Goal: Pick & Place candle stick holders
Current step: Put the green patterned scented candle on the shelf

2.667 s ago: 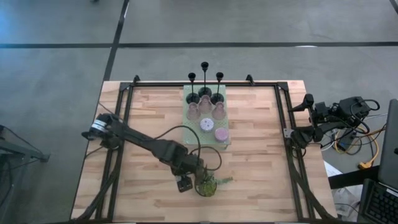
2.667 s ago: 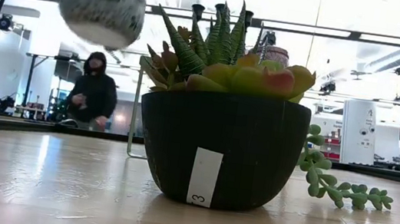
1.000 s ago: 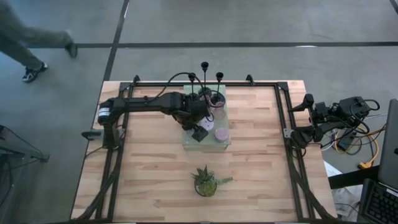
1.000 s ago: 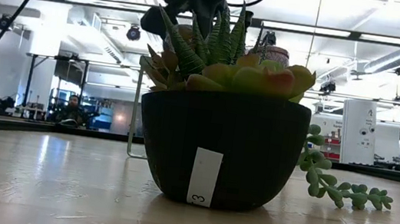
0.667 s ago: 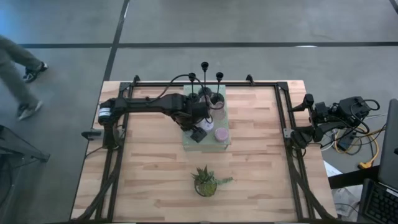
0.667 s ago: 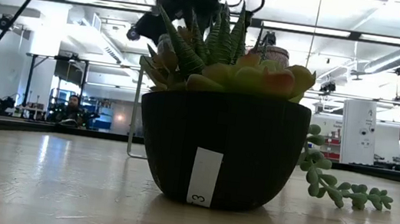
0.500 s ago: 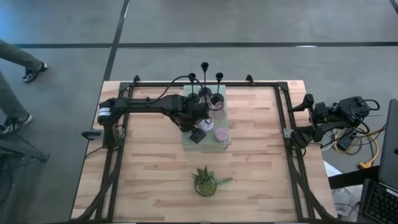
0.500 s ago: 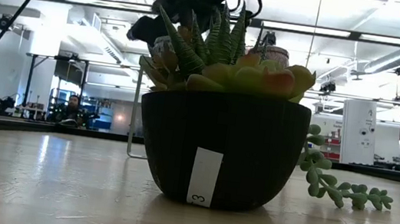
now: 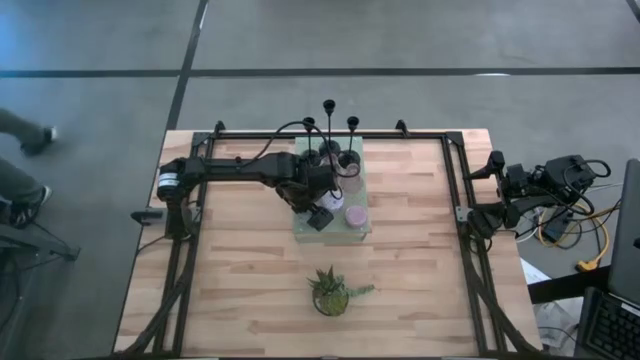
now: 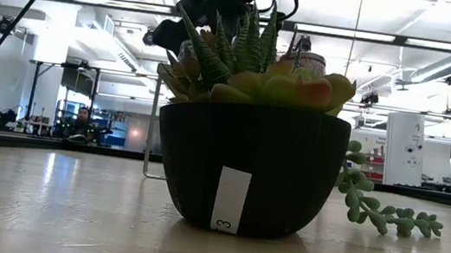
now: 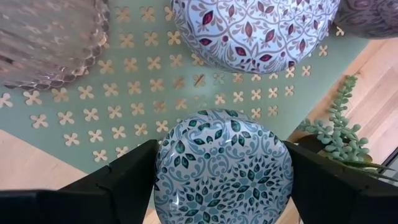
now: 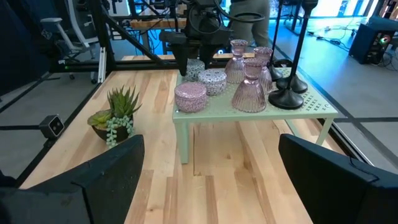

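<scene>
A pale green mat (image 9: 318, 226) on a raised stand carries three black sticks (image 9: 328, 108), pink glass holders (image 12: 252, 93), a pink cup (image 9: 356, 216) and a white cup with red leaves (image 11: 255, 31). My left gripper (image 9: 320, 213) hangs over the mat's near left part, pointing steeply down, shut on a teal-patterned round cup (image 11: 221, 168). Whether this cup rests on the mat (image 11: 124, 106) I cannot tell. My right gripper (image 12: 211, 180) waits open at the table's right edge. My left gripper pinches the teal cup between its two fingers (image 11: 124, 183), one on each of two opposite sides of its round wall (image 11: 166, 177). The fingers come from above, slanting down. The cup sits level, its patterned top up, over the mat's near left corner.
The potted plant (image 9: 332, 292) stands on the bare wood near the table's front edge, and in the low view its black pot (image 10: 248, 164) hides most of the stand. A black frame rail (image 9: 455, 200) runs round the table. A person's legs (image 9: 20, 190) show on the floor at left.
My left gripper has risen a little and moved over the mat, still holding the teal cup. A person has walked along the floor left of the table.
</scene>
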